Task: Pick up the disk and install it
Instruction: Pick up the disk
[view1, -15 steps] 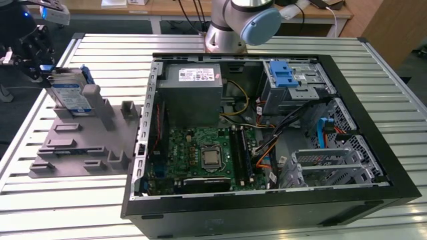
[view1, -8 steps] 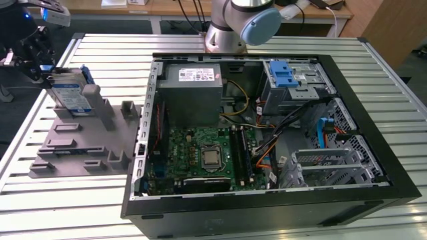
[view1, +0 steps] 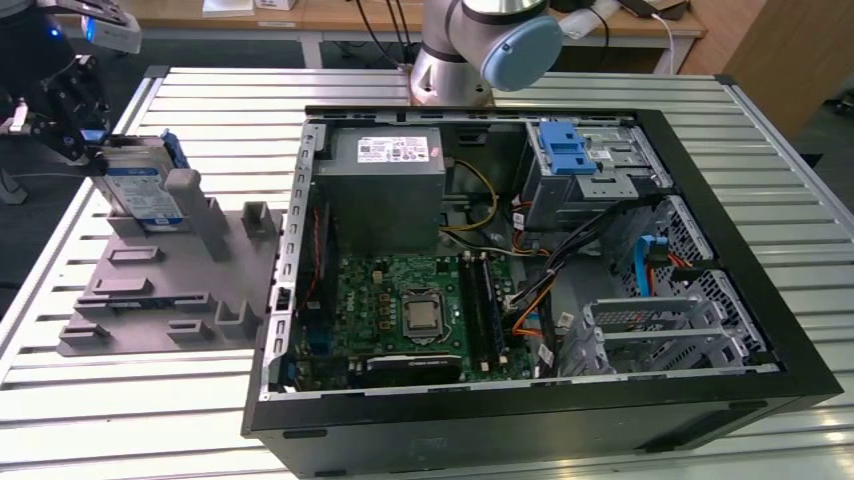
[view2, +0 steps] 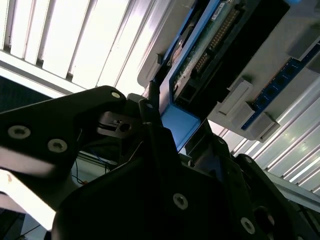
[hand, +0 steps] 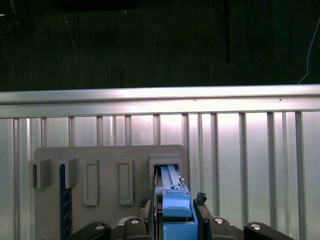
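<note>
Your gripper (hand: 176, 212) is pinching the disk (view1: 140, 195) by its blue edge, upright in the grey holder (view1: 147, 300). The computer case (view1: 534, 420) is sitting apart, on the exterior view's right.

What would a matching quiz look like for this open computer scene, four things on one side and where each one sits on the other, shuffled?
Things:
1 the disk
2 power-supply box
3 blue latch
4 processor socket

Places:
A middle of the green motherboard
B upright in the grey holder outside the case
C on the drive cage, at the exterior view's right
D inside the case, on the motherboard's side toward the arm

Pairs: 1-B; 2-D; 3-C; 4-A
</note>
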